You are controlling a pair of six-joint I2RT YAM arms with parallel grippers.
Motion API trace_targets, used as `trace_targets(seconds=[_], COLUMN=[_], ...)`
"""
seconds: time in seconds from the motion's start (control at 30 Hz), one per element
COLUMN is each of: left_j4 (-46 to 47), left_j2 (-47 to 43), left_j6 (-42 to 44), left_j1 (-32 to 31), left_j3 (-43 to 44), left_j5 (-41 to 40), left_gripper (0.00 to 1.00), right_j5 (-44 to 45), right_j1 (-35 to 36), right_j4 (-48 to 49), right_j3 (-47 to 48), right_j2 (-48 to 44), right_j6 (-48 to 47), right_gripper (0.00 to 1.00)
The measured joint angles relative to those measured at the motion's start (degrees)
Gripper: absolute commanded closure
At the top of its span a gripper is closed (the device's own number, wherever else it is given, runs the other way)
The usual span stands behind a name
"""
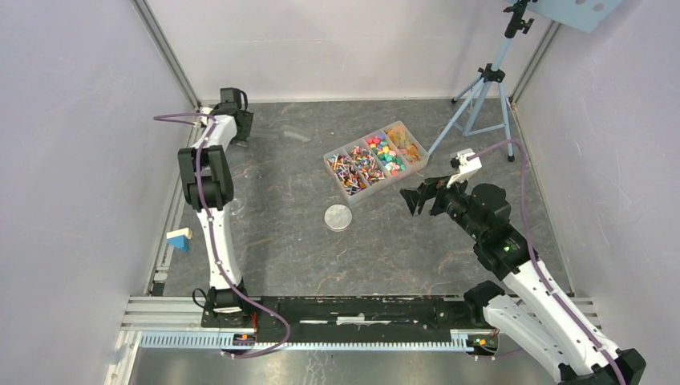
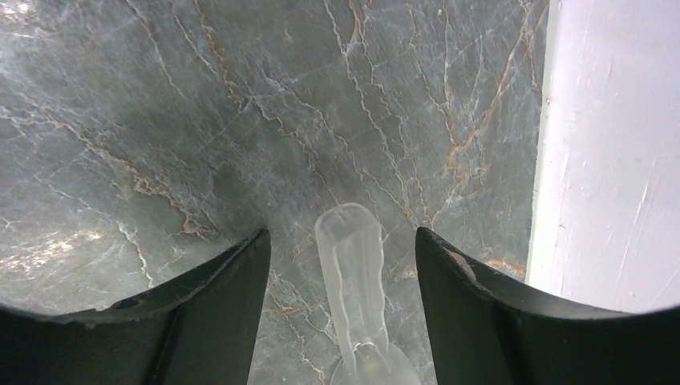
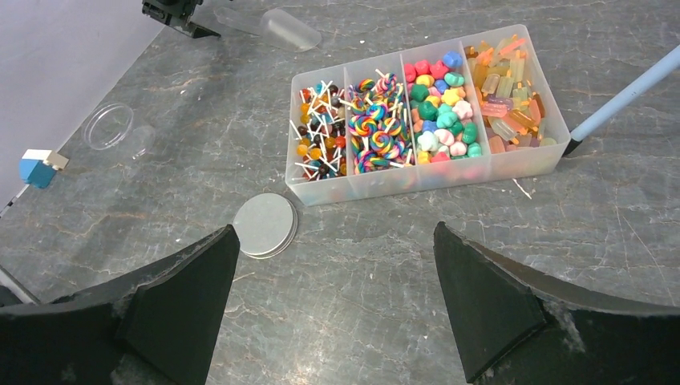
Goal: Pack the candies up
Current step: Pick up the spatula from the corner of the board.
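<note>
The candies (image 3: 405,100) fill a clear four-compartment box (image 1: 375,160): lollipops on the left, coloured sweets in the middle, orange pieces at the right end. My right gripper (image 3: 333,228) hangs open over bare table just in front of the box, and it shows in the top view (image 1: 421,198) to the box's right. My left gripper (image 2: 342,232) is open at the far left back corner (image 1: 239,127). The handle of a clear plastic scoop (image 2: 353,273) lies on the table between its fingers, untouched.
A round grey lid (image 1: 338,216) lies flat in front of the box. An open clear jar (image 3: 112,127) and a small blue and white block (image 3: 36,167) sit at the left wall. A tripod (image 1: 481,88) stands at the back right, one leg (image 3: 621,100) ending beside the box.
</note>
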Motion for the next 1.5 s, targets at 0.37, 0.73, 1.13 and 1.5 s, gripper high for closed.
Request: trace_targets(seconds=[0.37, 0.73, 1.13, 1.5], left_j4=[-0.37, -0.04, 5.7, 10.6], left_j2=[0.72, -6.16, -31.78, -48.19], left_j6=[-0.07, -0.02, -5.84, -3.5], left_j1=[0.0, 0.07, 0.07, -1.05], left_j3=[0.0, -9.84, -35.41, -46.47], left_j5=[0.42, 3.5, 13.31, 20.46], left_gripper=[0.78, 0.98, 0.98, 0.98], right_j5=[0.22, -2.21, -7.87, -11.65], right_j1=[0.0, 0.0, 0.0, 0.0], right_j4=[0.26, 2.78, 21.68, 32.59], right_j3=[0.0, -1.42, -12.74, -13.4], right_j2=[0.83, -1.88, -8.37, -0.26], right_j6=[0.52, 1.44, -1.18, -0.35], right_gripper=[0.02, 0.02, 0.05, 0.11])
